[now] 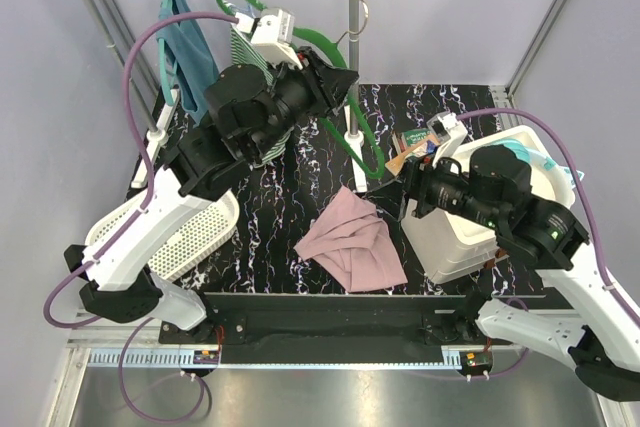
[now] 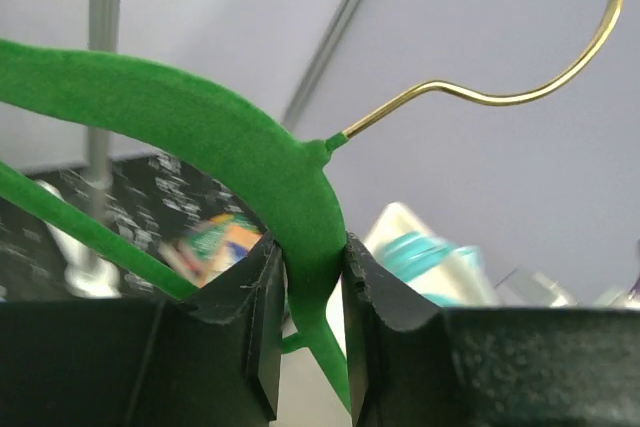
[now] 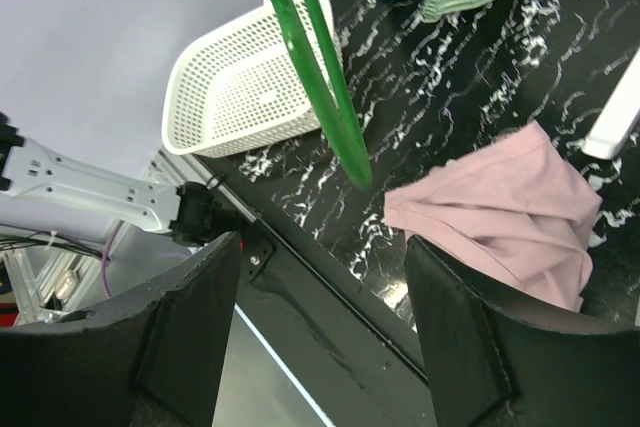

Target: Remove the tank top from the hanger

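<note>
1. Left hand (image 2: 312, 347): pinching the green hanger (image 2: 230, 137) just below its wire hook, held above the bench (image 1: 290, 217).
2. Right hand (image 3: 322, 317): spread, holding nothing, near the hanger's lower tip.
3. Tank top (image 1: 352, 242): pink, crumpled on the bench, apart from the hanger; we judge it removed.
4. Handling note: we would hold the pinch firm, lift the hanger clear, and close the right hand on its lower tip without snagging cloth.

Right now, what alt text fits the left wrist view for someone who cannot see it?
The left gripper is shut on a green hanger just below its gold hook, which curves up to the right. A dark marbled table blurs behind.
</note>
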Controlling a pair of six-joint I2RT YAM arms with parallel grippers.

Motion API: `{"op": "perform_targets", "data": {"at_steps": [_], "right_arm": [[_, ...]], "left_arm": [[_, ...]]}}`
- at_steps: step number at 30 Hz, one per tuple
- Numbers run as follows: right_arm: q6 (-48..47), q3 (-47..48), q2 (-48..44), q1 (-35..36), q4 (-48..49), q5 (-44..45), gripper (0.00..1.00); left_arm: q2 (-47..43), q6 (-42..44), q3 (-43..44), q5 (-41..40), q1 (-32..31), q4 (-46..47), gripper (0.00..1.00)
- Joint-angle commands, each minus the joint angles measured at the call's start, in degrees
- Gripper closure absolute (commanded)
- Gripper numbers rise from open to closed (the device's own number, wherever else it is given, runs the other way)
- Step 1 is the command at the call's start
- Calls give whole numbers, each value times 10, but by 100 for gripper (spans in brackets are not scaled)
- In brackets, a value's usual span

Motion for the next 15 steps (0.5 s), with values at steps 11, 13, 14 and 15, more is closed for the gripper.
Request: {"op": "perform_targets", "data": {"at_steps": [11,13,14,15], "right_arm": [[3,-9,-44,3,55,5,49],[1,-9,-47,4,53,10,67],[4,-9,-47,4,52,12,74],[4,-9,-48,4,47,19,81]], "left_arm": [[-14,-337,-52,51,12,17,100],[-14,-362,-59,65,12,21,100],[-12,-368,-62,73,11,30,100],[-8,-372,-62,81,12,37,100]]}}
